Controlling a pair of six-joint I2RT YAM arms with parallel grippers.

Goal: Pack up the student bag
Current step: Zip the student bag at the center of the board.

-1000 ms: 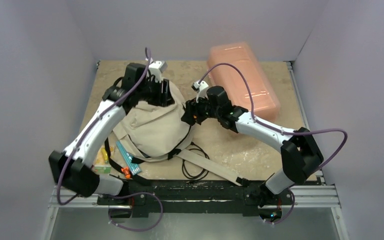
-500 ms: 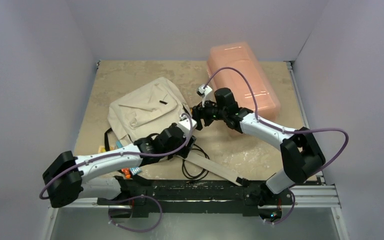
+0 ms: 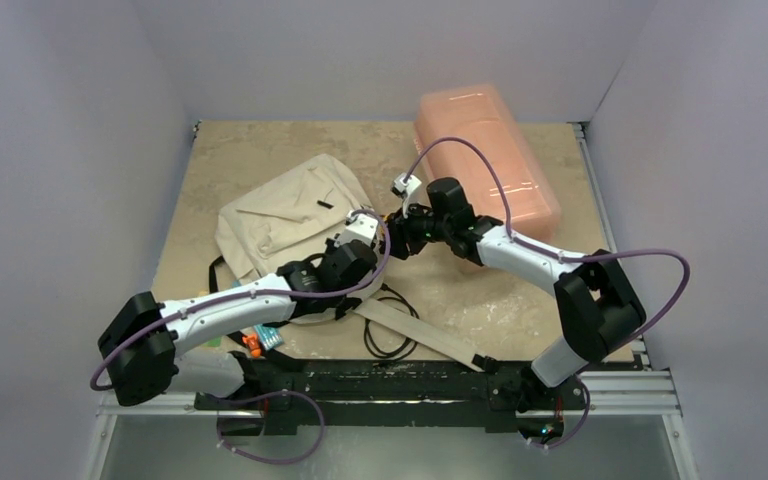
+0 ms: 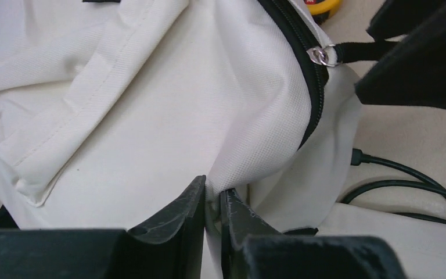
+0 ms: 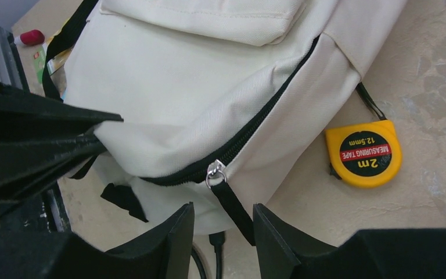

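The beige student bag lies flat on the table, front pocket up. My left gripper is at its right edge, shut on a fold of the bag's fabric just below the black zipper. My right gripper is open beside it. In the right wrist view its fingers stand either side of the black zipper pull strap, which hangs from the metal slider. The zipper looks closed along the part that shows.
A yellow 2 m tape measure lies on the table against the bag's right side. A translucent pink box stands at the back right. A black cable and a beige strap lie near the front. Small coloured items lie front left.
The bag stayed lying flat. My left arm came down from above the bag to its near right edge and pinched the fabric. The right gripper shifted slightly.
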